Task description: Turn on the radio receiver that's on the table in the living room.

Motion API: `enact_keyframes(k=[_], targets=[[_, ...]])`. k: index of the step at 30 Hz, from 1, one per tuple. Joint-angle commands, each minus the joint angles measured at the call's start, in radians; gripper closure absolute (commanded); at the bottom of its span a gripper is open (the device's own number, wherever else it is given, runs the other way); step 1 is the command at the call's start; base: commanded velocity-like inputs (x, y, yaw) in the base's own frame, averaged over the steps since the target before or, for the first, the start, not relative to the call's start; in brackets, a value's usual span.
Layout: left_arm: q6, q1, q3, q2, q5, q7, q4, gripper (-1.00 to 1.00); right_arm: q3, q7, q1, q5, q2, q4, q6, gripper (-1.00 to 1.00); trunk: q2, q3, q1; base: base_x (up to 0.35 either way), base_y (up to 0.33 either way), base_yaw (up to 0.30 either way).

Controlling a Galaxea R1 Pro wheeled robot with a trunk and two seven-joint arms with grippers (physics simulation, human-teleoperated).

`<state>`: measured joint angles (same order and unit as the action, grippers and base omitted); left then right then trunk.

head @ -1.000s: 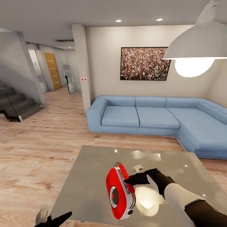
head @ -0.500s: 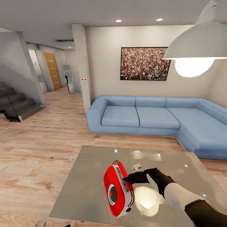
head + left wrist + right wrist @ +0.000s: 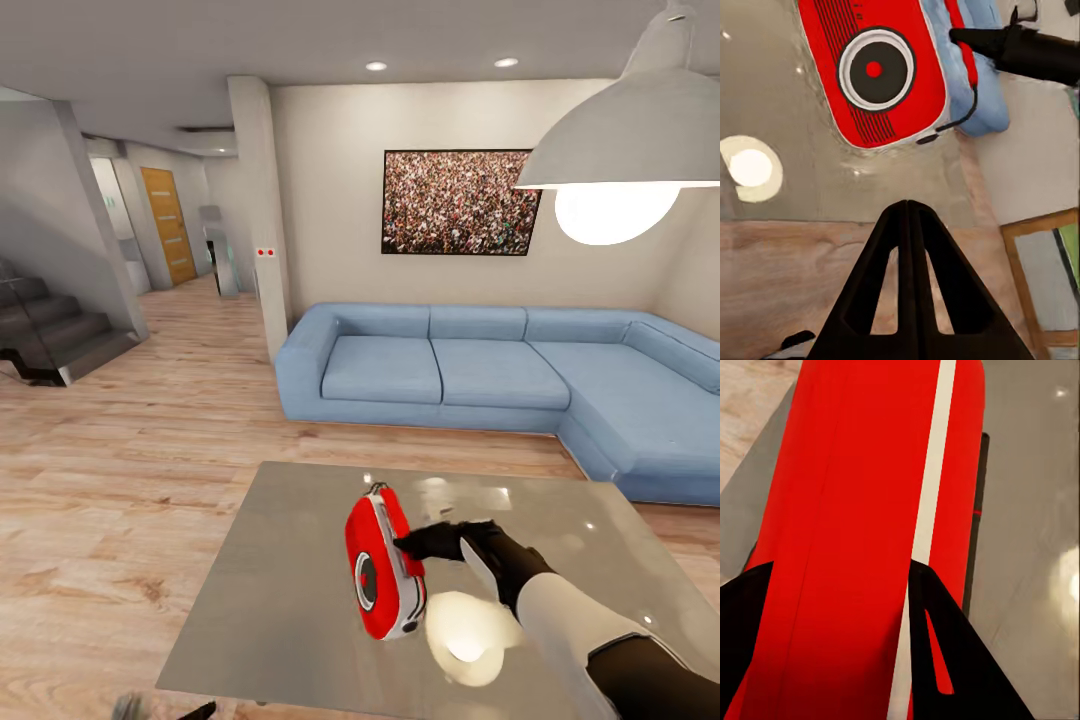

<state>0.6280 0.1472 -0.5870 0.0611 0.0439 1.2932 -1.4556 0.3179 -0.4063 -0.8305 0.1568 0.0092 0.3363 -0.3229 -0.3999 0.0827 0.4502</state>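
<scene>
Head view, radio receiver (image 3: pixel 384 578): glossy red box with a white band, held up in the air above the grey table (image 3: pixel 280 600), its round dial facing the robot's left.
Right gripper (image 3: pixel 415 546): black fingers reach in from the robot's right and press the radio's upper side.
Right wrist view: radio receiver (image 3: pixel 862 540) sits between the two dark fingers (image 3: pixel 945 660), one on each side of the red body and white stripe, so the jaws are clamped on it; grey tabletop (image 3: pixel 1027 510) lies behind.
Left wrist view: left gripper (image 3: pixel 909 217) has its two black fingers pressed together, jaws clenched on nothing, pointing toward the radio's face (image 3: pixel 875 71) and well apart from it.
Left gripper in head view: a dark tip (image 3: pixel 195 712) shows at the lower edge, in front of the table.
Room: blue L-shaped sofa (image 3: pixel 480 375) beyond the table, crowd-photo picture (image 3: pixel 458 202) on the wall, white pendant lamp (image 3: pixel 625 140) at upper right, light wood floor (image 3: pixel 120 480), stairs (image 3: pixel 50 335) at far left.
</scene>
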Motion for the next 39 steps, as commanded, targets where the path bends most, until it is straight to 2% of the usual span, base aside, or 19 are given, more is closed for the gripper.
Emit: enact_keyframes(k=[1,3,4,7,10,13,16,18,20,23,26,36,38,39], targets=[[0.017,-0.008,0.008,0.0,-0.008,-0.089,-0.022,1.0,0.001,0.05,0.001,0.014,0.002,0.031,-0.006,1.0,0.0,0.0,0.0,0.0,0.0,0.0],[0.082,-0.041,0.034,-0.002,-0.029,-0.218,-0.067,1.0,0.001,0.136,0.001,0.016,0.011,0.092,-0.02,1.0,0.0,0.0,0.0,0.0,0.0,0.0],[0.124,-0.063,0.044,-0.005,-0.041,-0.256,-0.079,1.0,0.001,0.163,0.001,0.017,0.02,0.123,-0.041,1.0,0.0,0.0,0.0,0.0,0.0,0.0],[0.231,-0.149,0.059,-0.011,-0.055,-0.309,-0.094,1.0,0.001,0.202,0.001,0.018,0.048,0.23,-0.158,1.0,0.0,0.0,0.0,0.0,0.0,0.0],[0.274,-0.232,0.064,-0.017,-0.053,-0.326,-0.098,1.0,0.001,0.214,0.001,0.016,0.06,0.348,-0.271,1.0,0.0,0.0,0.0,0.0,0.0,0.0],[0.332,-0.303,0.066,-0.037,-0.016,-0.357,-0.099,1.0,0.001,0.243,-0.001,0.013,0.062,0.434,-0.339,1.0,0.0,0.0,0.0,0.0,0.0,0.0],[0.367,-0.347,0.073,-0.063,0.046,-0.4,-0.098,1.0,0.0,0.342,-0.002,0.011,0.063,0.469,-0.383,1.0,0.0,0.0,0.0,0.0,0.0,0.0],[0.376,-0.366,0.076,-0.071,0.074,-0.419,-0.098,1.0,0.0,0.412,-0.002,0.012,0.063,0.476,-0.393,1.0,0.0,0.0,0.0,0.0,0.0,0.0],[0.379,-0.377,0.076,-0.081,0.088,-0.428,-0.099,1.0,0.0,0.447,-0.002,0.012,0.062,0.479,-0.398,1.0,0.0,0.0,0.0,0.0,0.0,0.0],[0.384,-0.384,0.075,-0.119,0.094,-0.433,-0.097,1.0,0.0,0.467,-0.002,0.012,0.06,0.48,-0.4,1.0,0.0,0.0,0.0,0.0,0.0,0.0],[0.387,-0.396,0.074,-0.135,0.092,-0.434,-0.095,1.0,0.0,0.471,-0.002,0.012,0.059,0.48,-0.402,1.0,0.0,0.0,0.0,0.0,0.0,0.0],[0.387,-0.413,0.08,-0.112,0.089,-0.434,-0.092,1.0,0.001,0.471,-0.002,0.017,0.062,0.48,-0.404,1.0,0.0,0.0,0.0,0.0,0.0,0.0],[0.388,-0.414,0.1,-0.109,0.087,-0.432,-0.089,1.0,0.001,0.465,-0.002,0.02,0.063,0.479,-0.403,1.0,0.0,0.0,0.0,0.0,0.0,0.0],[0.389,-0.414,0.128,-0.107,0.085,-0.43,-0.087,1.0,0.001,0.449,-0.002,0.025,0.064,0.479,-0.403,1.0,0.0,0.0,0.0,0.0,0.0,0.0]])
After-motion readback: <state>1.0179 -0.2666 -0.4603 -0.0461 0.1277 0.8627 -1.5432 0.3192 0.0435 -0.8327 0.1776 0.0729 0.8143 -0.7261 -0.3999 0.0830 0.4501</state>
